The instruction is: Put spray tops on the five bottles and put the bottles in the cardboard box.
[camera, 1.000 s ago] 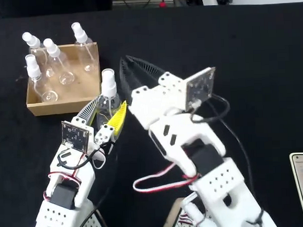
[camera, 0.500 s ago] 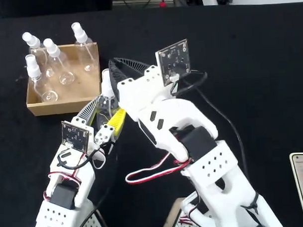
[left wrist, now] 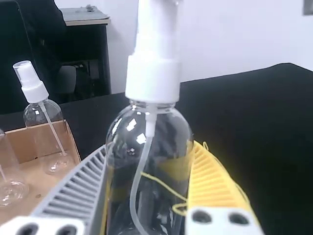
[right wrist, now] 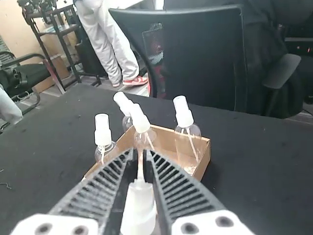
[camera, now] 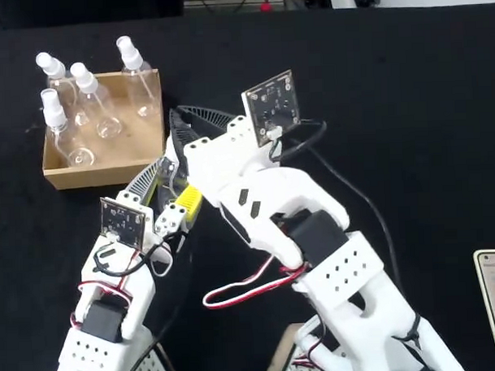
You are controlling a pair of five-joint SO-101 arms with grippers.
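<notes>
Four bottles (camera: pixel 98 105) stand in the cardboard box (camera: pixel 101 173), the fifth bottle (left wrist: pixel 146 147) just beside it.

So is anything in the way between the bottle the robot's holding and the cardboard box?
Nothing visible sits on the black table between the clear plastic bottle and the brown cardboard box. The right gripper clasps its white spray top, though.

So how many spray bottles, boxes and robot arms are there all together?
Clear plastic bottles with white spray tops: 5 (4 in the box, 1 held bottle in the left gripper, with the right gripper on its top)
Brown cardboard box: 1
White robot arms: 2
Total: 8
</notes>
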